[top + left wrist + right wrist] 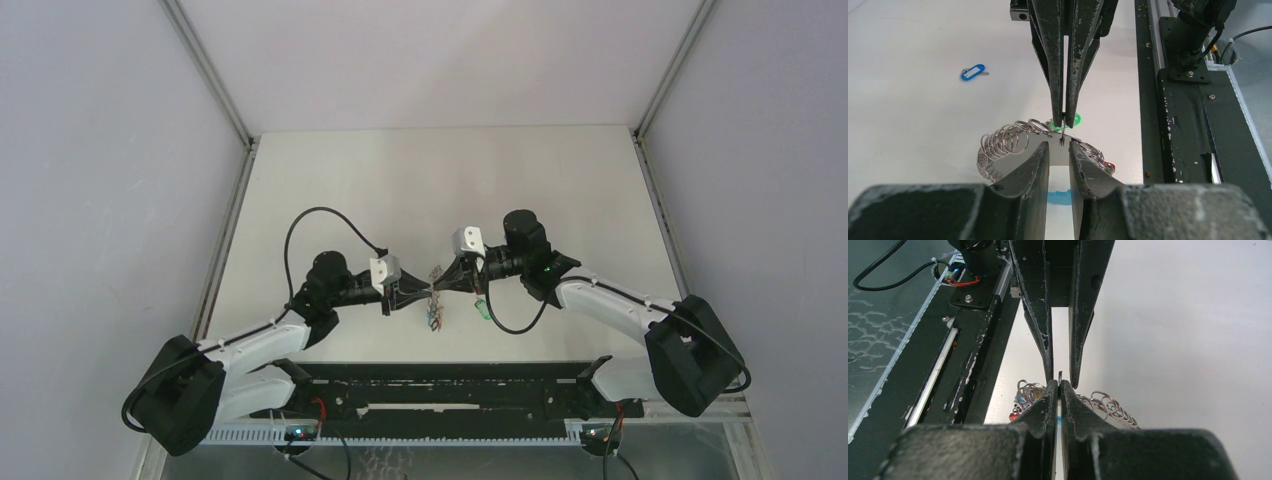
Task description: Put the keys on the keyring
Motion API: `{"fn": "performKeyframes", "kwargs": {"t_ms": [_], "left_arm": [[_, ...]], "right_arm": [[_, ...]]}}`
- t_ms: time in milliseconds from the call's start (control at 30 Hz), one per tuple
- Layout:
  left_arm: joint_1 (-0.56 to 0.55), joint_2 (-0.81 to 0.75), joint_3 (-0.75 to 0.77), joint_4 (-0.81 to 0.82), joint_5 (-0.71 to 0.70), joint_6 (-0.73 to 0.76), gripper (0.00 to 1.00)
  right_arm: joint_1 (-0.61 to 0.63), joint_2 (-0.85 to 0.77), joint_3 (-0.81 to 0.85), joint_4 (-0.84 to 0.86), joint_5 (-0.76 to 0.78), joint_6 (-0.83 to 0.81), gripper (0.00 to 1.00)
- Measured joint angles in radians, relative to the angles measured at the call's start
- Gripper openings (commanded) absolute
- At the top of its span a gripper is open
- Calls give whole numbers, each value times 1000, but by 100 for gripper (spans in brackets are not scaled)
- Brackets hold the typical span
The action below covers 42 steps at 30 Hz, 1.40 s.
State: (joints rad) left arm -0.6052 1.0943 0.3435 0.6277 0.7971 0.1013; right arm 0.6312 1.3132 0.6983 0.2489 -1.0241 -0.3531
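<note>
A: Where's the keyring (1003, 142) rn?
B: Mid-table (908, 115), btwn the two arms, held up by its top arc. Can't tell if the low arc touches the table.
A: Held by what?
B: The right tool (1059, 386). Its fingers are pressed nearly together w/ only a hairline gap, pinching the thin wire at the top of the hoop.
A: And the left tool (1059, 146)?
B: Partly open, nothing in it. Its fingertips sit either side of that same bit of wire, just short of the right tool's tips. No contact that I can see.
A: Which way does the hoop face?
B: Flat face toward each wrist cam. From the top cam it's edge-on, a short streak running from the tool tips toward the arm bases. Silver links (1108, 402) fan along the arc on both sides of the pinch. The light-blue sleeve (1060, 197) is on the low arc, seen thru the left tool's gap.
A: Keys?
B: Green tag (1074, 119) is just behind the right tool's fingers, and I can't tell if it's hooked on. Red tag (1110, 167) is low among the links. Blue-tagged key (973, 72) lies alone on the table, well apart, long axis tilted, metal end pointing right in the left wrist view
</note>
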Motion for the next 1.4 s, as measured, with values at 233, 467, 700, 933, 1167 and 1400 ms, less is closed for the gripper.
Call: {"fn": "performKeyframes", "kwargs": {"t_ms": [233, 467, 700, 933, 1167, 1400], "left_arm": [[0, 12, 5, 8, 18, -13, 24], [0, 42, 27, 11, 35, -14, 19], [0, 43, 27, 13, 52, -20, 1], [0, 43, 27, 13, 55, -23, 0], [-2, 28, 85, -127, 48, 14, 0], [0, -3, 149, -291, 8, 50, 0]], "right_arm": [[4, 4, 0, -5, -8, -3, 0], [6, 8, 0, -6, -11, -5, 0], [8, 17, 0, -6, -14, -6, 0], [11, 17, 0, -7, -13, -6, 0], [11, -28, 2, -81, 51, -24, 16], [11, -172, 2, -214, 219, 10, 43]]}}
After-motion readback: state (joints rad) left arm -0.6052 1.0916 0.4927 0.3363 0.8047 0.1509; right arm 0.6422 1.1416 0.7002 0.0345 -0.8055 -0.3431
